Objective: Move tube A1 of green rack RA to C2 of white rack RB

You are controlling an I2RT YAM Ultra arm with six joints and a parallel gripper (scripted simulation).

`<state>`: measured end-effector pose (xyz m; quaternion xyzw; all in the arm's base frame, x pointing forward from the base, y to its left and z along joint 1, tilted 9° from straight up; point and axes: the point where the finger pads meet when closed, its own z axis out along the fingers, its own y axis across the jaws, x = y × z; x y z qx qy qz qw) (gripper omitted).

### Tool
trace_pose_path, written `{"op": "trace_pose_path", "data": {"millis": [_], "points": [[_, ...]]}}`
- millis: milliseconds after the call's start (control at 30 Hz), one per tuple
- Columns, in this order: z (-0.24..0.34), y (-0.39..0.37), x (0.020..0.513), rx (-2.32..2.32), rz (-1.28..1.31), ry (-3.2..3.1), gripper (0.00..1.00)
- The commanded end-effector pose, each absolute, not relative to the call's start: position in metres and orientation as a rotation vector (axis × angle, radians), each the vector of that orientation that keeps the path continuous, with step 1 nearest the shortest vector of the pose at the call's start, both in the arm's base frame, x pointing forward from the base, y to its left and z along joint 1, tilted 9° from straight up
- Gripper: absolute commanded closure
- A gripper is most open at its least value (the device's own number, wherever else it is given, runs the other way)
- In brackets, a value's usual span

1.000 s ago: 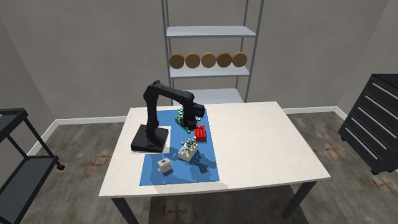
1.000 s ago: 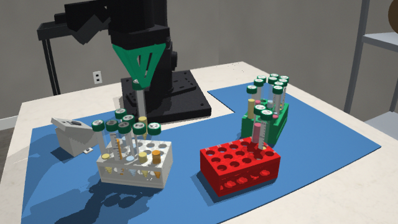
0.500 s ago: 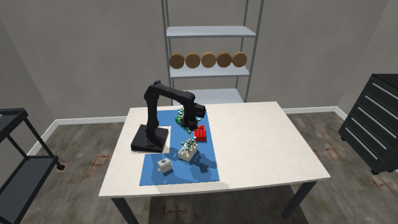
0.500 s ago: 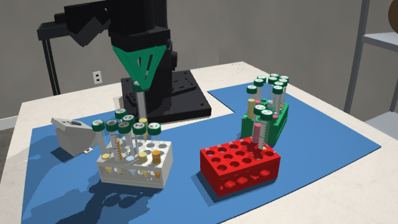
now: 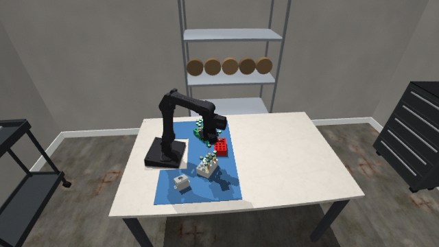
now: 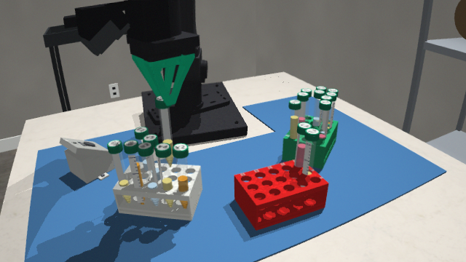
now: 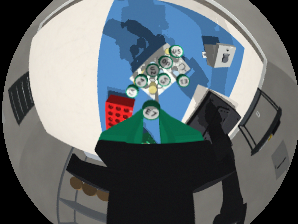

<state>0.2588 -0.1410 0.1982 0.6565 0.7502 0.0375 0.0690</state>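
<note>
My gripper (image 6: 162,102) with green fingers is shut on the green cap of a 15 mL tube (image 6: 166,132) with a yellow tip. It holds the tube upright above the white rack RB (image 6: 159,189), with the tip just above the rack's top near the far rows. In the wrist view the held tube's cap (image 7: 152,112) sits between the fingers, above the rack's caps (image 7: 158,72). RB holds several green-capped tubes. The green rack RA (image 6: 312,142) stands at the right with several tubes. In the top view the gripper (image 5: 210,142) hangs between RA (image 5: 202,132) and RB (image 5: 210,167).
The red rack QR (image 6: 281,191) stands between the two racks, with one pink tube (image 6: 301,154) at its far side. The grey DONE button box (image 6: 87,158) sits left of RB. The arm's black base (image 6: 204,113) is behind the racks.
</note>
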Motion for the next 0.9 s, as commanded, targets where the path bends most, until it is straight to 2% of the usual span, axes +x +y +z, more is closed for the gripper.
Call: {"op": "trace_pose_path", "data": {"millis": [0, 867], "points": [[0.2011, -0.1421, 0.2603, 1.966, 0.115, 2.246, 1.0], [0.1933, -0.143, 0.2625, 1.965, 0.115, 2.246, 1.0]]}}
